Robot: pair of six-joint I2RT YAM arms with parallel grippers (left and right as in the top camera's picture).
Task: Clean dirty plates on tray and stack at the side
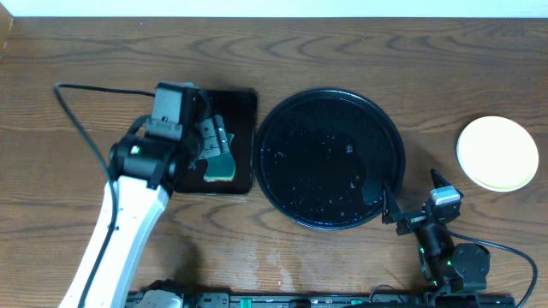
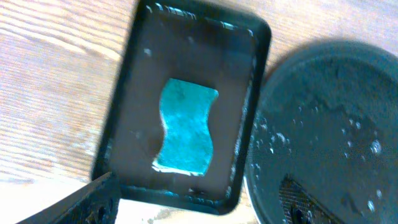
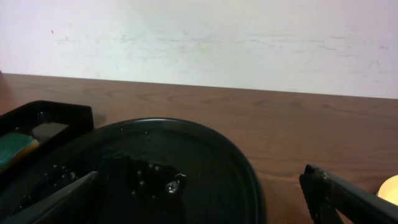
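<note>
The round black tray [image 1: 390,128] sits mid-table, wet with droplets and holding no plates. It also shows in the left wrist view [image 2: 329,124] and the right wrist view [image 3: 236,168]. A pale yellow plate [image 1: 497,152] lies on the table at the far right, and its edge shows in the right wrist view [image 3: 390,185]. No mint-green plate is visible. My left gripper [image 1: 214,144] [image 2: 196,205] is open and empty above a teal sponge [image 2: 185,127]. My right gripper [image 1: 415,205] [image 3: 199,199] is open and empty at the tray's near right rim.
The sponge [image 1: 219,167] lies in a small rectangular black tray [image 1: 244,103] [image 2: 134,93] just left of the round tray. A black cable [image 1: 81,120] runs over the table at the left. A pale wall [image 3: 199,37] stands behind the table.
</note>
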